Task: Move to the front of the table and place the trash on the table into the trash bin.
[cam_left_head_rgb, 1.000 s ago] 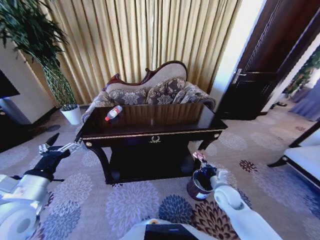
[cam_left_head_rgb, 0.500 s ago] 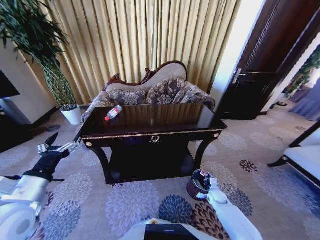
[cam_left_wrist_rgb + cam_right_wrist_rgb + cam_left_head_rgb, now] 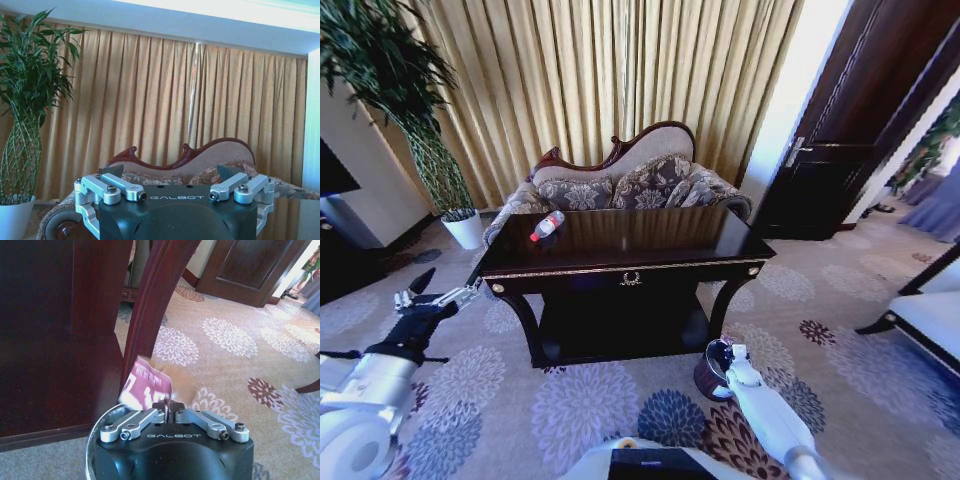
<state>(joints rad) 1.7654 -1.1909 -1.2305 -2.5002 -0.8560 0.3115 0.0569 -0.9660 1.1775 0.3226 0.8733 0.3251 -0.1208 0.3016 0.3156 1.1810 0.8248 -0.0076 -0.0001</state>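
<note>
Pinching a wrapper [image 3: 150, 385], right claw [image 3: 169, 410] hangs over bin [image 3: 712, 372]; left claw [image 3: 171, 185] spread.

Bright daylight from the far right, glowing through tan curtains [image 3: 620, 90] and washing out a wall strip. Glossy glare and reflections across the dark table [image 3: 630, 240] top. Deep shadow under it. Strong fisheye bending at head view edges. Blurred wrapper [image 3: 150, 385] in right wrist view.

The right gripper [image 3: 168, 409] hides the lower edge of the crumpled maroon-and-tan wrapper [image 3: 148, 385] and most of the dark maroon cylindrical bin's [image 3: 710, 371] opening.
</note>
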